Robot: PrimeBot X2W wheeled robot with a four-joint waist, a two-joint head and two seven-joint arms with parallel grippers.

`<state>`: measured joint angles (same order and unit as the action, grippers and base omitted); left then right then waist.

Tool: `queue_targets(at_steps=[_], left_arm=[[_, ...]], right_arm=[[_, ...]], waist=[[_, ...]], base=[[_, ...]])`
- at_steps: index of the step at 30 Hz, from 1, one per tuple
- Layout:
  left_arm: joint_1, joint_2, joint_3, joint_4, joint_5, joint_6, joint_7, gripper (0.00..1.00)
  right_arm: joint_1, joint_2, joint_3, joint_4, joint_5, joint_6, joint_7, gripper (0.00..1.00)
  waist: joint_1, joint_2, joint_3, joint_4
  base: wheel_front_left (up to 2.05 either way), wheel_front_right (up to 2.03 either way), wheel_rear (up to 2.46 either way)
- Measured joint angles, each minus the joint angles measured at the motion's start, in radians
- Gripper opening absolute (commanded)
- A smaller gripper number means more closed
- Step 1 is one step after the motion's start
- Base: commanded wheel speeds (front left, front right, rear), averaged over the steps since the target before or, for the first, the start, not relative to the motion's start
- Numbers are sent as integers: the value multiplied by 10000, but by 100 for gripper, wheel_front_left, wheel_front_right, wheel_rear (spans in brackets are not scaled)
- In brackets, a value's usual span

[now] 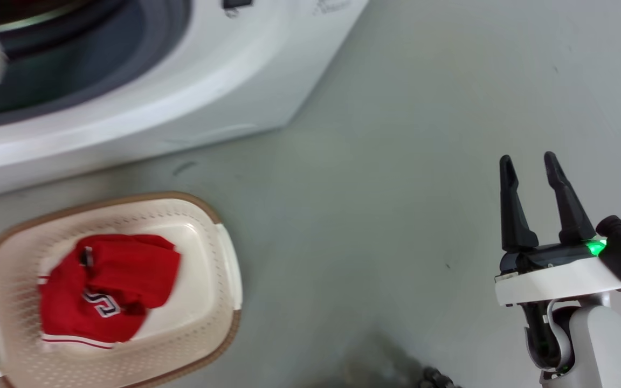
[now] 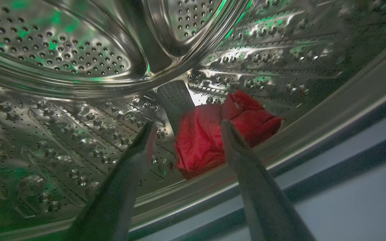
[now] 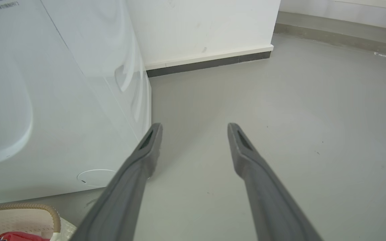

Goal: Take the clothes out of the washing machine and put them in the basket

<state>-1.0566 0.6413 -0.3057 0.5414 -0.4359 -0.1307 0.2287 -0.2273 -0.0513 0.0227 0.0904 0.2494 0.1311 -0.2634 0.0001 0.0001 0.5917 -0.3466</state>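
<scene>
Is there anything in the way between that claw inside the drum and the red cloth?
Nothing visible. The left gripper, jaws open, points straight at the red garment lying in the steel drum near its rim. The grey paddle sits beside the garment, not in front of it.

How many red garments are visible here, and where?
2. The jersey lies in the basket; the other garment lies in the drum, ahead of the open left gripper. Others may be hidden under the jersey.
</scene>
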Motion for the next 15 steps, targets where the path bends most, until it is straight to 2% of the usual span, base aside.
queue_targets(at_steps=[9,11,15], left_arm=[[-3677,953,-702,1237,54,0,3043,100],[-4384,920,-761,1536,127,40,3455,100],[-5077,426,-1060,2190,314,186,3904,100]], right_arm=[[-174,-2,671,-21,700,0,2,100],[-197,-2,727,-79,800,0,0,100],[-151,-4,767,-221,907,0,0,100]], waist=[[1,0,1650,-1086],[1,0,1971,-1317],[1,-1,2548,-1578]], base=[[0,0,0],[0,0,0],[0,0,0]])
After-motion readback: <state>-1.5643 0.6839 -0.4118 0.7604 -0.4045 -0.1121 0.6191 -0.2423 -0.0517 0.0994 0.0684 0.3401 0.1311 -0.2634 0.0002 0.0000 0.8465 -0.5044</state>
